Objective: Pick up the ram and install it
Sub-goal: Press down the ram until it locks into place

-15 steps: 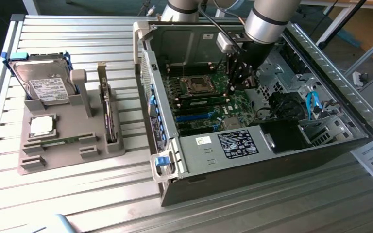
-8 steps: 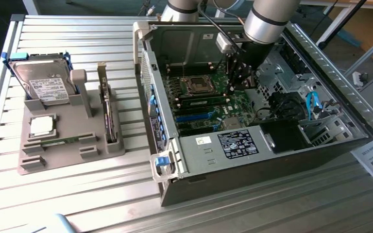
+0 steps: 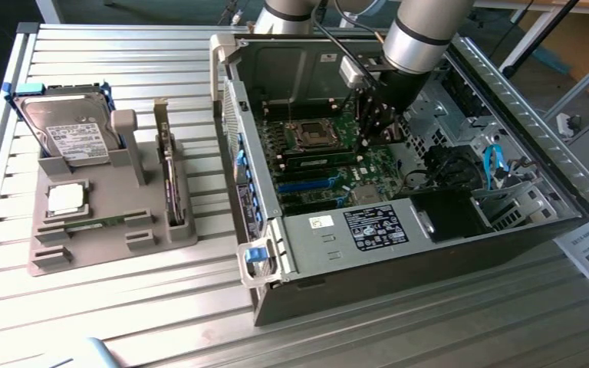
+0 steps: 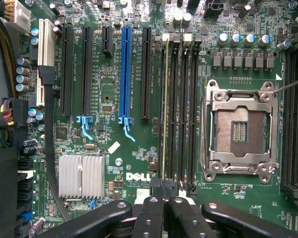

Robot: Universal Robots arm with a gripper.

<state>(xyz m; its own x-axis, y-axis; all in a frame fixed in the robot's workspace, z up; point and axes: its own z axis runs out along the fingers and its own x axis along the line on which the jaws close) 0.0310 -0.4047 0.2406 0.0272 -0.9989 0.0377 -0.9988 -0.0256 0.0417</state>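
1. On the exterior view's left, a grey holder [image 3: 80,245] sits on the slatted bench [image 3: 120,322].
2. A hard drive [image 3: 70,130] stands tilted at the holder's far end, and a small square silver chip [image 3: 65,199] lies in a pocket nearer the front.
3. A card [image 3: 169,176] with a metal bracket stands on edge along the holder's right side.
4. Right of the holder, well apart from it, an open case [image 3: 397,222] lies on its side with the board [image 3: 346,169] facing up.
5. The arm [image 3: 422,31] reaches down into the case from the far side. The fingers hang just over the board, right of the empty socket [image 3: 310,134].
6. In the wrist view, two long black slots and a blue slot [image 4: 125,69] run side by side, with a finned heatsink [image 4: 82,176] near them.
7. Past the blue slot is a bank of four narrow slots. The ram [image 4: 165,109] stands edge-on in the one nearest the blue slot, its thin pale-green edge running the slot's length.
8. The fingers [image 4: 151,208] are closed tight together, tips at the near end of the ram. Whether they pinch the ram or only press on it cannot be told.
9. Beyond the bank, the socket [image 4: 238,131] sits open in its metal frame.
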